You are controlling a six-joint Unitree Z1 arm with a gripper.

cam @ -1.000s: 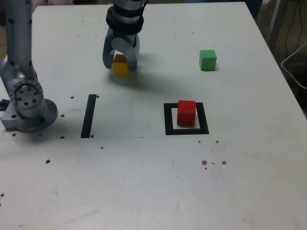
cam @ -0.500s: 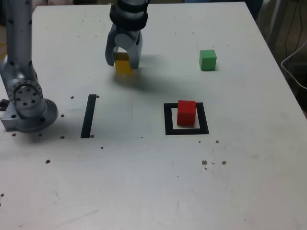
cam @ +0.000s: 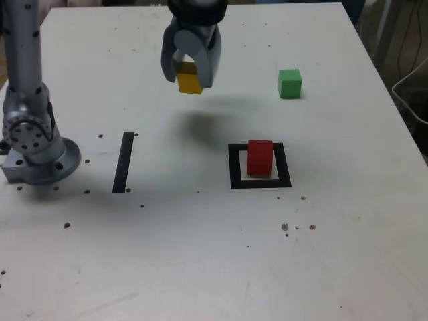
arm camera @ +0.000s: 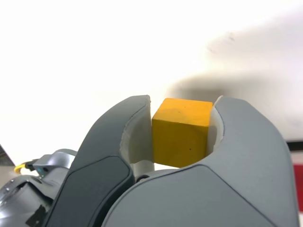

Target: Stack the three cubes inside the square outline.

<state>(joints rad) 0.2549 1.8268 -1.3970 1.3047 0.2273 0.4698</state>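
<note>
My gripper (cam: 190,79) is shut on the yellow cube (cam: 189,81), which hangs above the table with its shadow below. In the wrist view the yellow cube (arm camera: 182,131) sits clamped between both grey fingers (arm camera: 120,151). The red cube (cam: 259,157) stands inside the black square outline (cam: 234,167), to the exterior view's right of and nearer than the gripper. The green cube (cam: 289,83) rests on the table at the far right of the exterior view, apart from the others.
A straight black strip (cam: 124,161) lies on the white table (cam: 200,254) to the exterior view's left of the outline. The arm's grey base (cam: 33,144) stands at the exterior view's left edge. Small dark specks dot the surface.
The gripper has risen off the table with the yellow cube and moved toward the exterior view's right. The red and green cubes have not moved.
</note>
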